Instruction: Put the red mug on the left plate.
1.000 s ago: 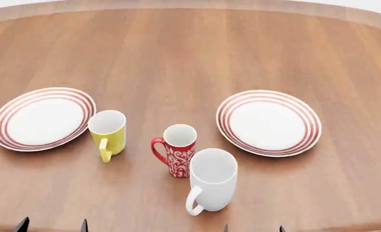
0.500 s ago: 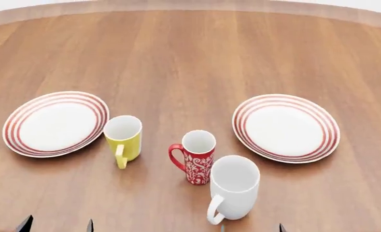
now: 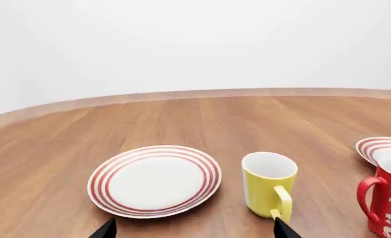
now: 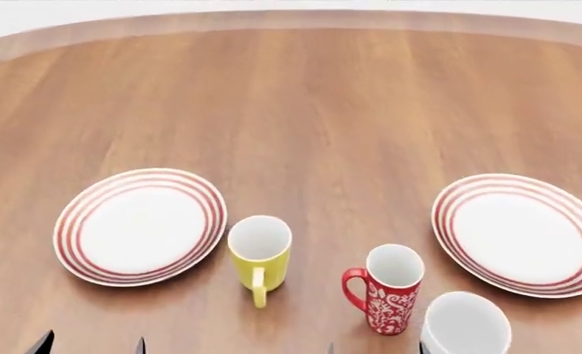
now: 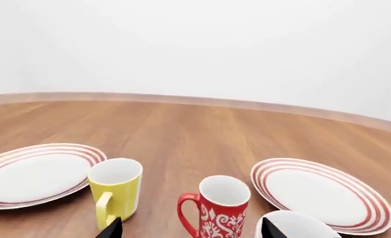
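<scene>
Looking down from the head view, I see only dark fingertip points at the near edge: 2 for the left gripper (image 4: 92, 344), set well apart with nothing between them, so its jaws stand open, and 2 for the right gripper (image 4: 378, 348), likewise spread and empty. Nearest on the wooden surface (image 4: 301, 110) is the white mug (image 4: 465, 326), cut off by the bottom edge, just beside the red mug (image 4: 389, 290). That red mug stands upright with its handle turned toward my left, apart from both plates. To its left, a little farther off, the yellow mug (image 4: 259, 254) stands upright with its handle facing me. Just beyond that mug's left side lies the left plate (image 4: 86, 203), flat and bare, rim near the yellow mug but not touching. On the far right lies the right plate (image 4: 576, 206), partly cut by the edge.
</scene>
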Robot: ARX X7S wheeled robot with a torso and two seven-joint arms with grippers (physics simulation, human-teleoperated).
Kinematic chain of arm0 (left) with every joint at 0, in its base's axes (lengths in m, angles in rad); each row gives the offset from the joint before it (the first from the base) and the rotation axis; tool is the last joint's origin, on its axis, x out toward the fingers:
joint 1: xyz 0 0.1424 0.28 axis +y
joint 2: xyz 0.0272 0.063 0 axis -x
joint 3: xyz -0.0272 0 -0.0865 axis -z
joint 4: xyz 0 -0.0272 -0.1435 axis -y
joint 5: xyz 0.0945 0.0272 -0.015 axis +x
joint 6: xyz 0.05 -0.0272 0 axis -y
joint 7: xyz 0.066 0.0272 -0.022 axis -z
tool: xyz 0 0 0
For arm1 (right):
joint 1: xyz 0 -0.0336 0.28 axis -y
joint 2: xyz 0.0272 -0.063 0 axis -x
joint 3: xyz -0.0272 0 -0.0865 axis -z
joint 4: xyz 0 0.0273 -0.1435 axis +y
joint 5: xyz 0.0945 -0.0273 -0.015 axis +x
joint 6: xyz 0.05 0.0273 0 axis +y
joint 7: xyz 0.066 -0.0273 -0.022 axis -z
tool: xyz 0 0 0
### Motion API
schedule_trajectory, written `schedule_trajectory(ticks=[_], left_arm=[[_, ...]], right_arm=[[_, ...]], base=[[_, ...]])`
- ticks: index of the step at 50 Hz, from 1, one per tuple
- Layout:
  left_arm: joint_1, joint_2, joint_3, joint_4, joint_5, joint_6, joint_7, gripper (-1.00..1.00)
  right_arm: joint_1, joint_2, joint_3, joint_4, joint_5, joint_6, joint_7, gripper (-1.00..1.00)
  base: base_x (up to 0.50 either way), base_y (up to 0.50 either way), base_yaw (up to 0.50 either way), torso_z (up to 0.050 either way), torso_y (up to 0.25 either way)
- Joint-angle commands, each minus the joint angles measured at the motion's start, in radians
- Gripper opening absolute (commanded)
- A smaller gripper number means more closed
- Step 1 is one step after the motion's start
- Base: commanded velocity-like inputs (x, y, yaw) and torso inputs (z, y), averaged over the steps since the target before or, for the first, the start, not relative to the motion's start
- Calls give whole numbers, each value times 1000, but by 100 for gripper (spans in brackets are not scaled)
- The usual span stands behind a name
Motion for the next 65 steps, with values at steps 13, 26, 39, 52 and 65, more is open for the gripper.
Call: schedule_trajectory(ticks=[13, 26, 39, 52, 65], left_arm=[[-2, -29, 26, 0, -24, 0, -26, 100], [-4, -40, 42, -1, -21, 3, -44, 100], [-5, -50, 51, -1, -30, 7, -55, 100], [0, -63, 51, 17, -47, 1, -64, 100], [6, -74, 57, 30, -60, 3, -71, 100]], right_arm=[[-1, 28, -27, -10, 18, 3, 30, 100], [1, 41, -29, -15, 34, 4, 42, 100], [6, 49, -29, -12, 54, 9, 53, 100], [30, 27, 5, 4, 157, 101, 67, 100], [31, -72, 176, -118, 207, 288, 404, 100]], base=[[306, 415, 0, 0, 0], [319, 413, 0, 0, 0], [390, 340, 0, 0, 0], [228, 32, 0, 0, 0], [0, 0, 0, 0, 0]])
